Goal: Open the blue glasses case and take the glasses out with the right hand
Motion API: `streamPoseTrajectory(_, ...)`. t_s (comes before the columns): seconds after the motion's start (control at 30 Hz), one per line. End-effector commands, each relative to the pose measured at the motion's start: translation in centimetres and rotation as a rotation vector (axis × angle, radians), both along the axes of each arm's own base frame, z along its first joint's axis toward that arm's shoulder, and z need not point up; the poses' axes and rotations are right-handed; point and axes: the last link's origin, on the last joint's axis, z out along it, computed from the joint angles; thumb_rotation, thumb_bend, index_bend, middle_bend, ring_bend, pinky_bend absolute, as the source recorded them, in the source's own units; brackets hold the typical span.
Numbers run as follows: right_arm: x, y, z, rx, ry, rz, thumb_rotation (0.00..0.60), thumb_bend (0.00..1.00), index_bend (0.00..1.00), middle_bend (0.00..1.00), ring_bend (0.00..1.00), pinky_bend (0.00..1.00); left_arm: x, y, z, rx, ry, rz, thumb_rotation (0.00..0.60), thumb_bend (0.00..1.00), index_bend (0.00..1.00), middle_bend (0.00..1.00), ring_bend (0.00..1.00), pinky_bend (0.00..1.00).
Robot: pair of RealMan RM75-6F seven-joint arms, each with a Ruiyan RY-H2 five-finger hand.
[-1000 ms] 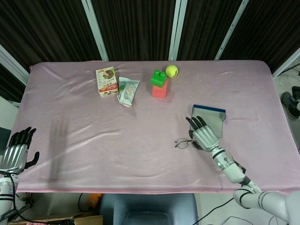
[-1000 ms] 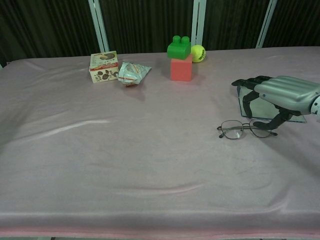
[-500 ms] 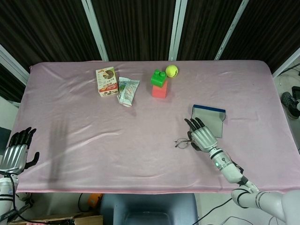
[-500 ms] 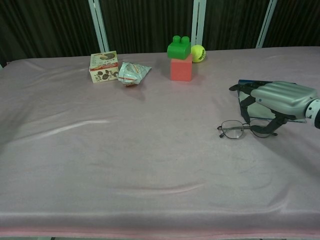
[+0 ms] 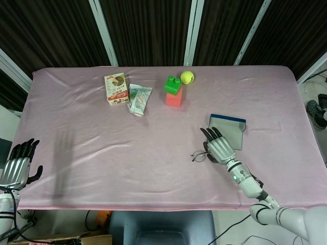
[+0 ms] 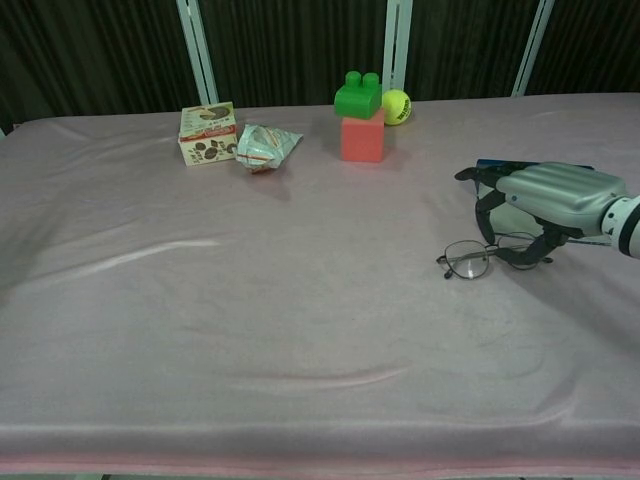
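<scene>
The blue glasses case (image 5: 232, 128) lies open on the pink table, grey lining up; in the chest view its blue edge (image 6: 575, 167) and part of the lining show behind my right hand. The thin-framed glasses (image 5: 199, 155) (image 6: 465, 261) lie on the cloth just left of the case. My right hand (image 5: 220, 145) (image 6: 545, 195) covers their right half, fingers curled down around the frame and thumb in front of it, pinching the glasses. The left lens sticks out free. My left hand (image 5: 18, 166) hangs off the table's left front corner, holding nothing, fingers apart.
At the back stand a green block on a red block (image 5: 173, 92) (image 6: 361, 123) with a yellow tennis ball (image 5: 187, 77) beside it, a snack box (image 5: 116, 89) and a crinkled packet (image 5: 138, 99). The table's front edge (image 5: 153, 207) runs close below the right forearm.
My right hand has slid a little left and lower over the glasses and its fingers are still curled around the frame. The glasses shifted slightly. The left hand has stayed put.
</scene>
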Motion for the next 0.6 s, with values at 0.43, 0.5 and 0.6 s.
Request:
streamPoseTrajectory(0.43,0.46,-0.23,-0.66,0.01,-0.004,-0.008,0.6,0.52,0.67,0.03,0.0,0.0,-0.03,-0.03,0.15,0.001,-0.003,-0.003,0.6,0.41,0.0,0.0,0.0,0.02)
streamPoseTrajectory(0.5,0.43,-0.23,-0.71,0.01,-0.002,-0.01,0.6,0.53,0.68,0.03,0.0,0.0,-0.04,-0.05,0.14,0.0,-0.002,-0.004,0.6,0.41,0.0,0.0,0.0,0.02)
streamPoseTrajectory(0.6,0.42,-0.24,-0.71,0.01,-0.005,-0.011,0.6,0.57,0.7,0.04,0.0,0.0,-0.03,-0.07,0.14,0.0,-0.002,-0.004,0.6,0.41,0.0,0.0,0.0,0.02)
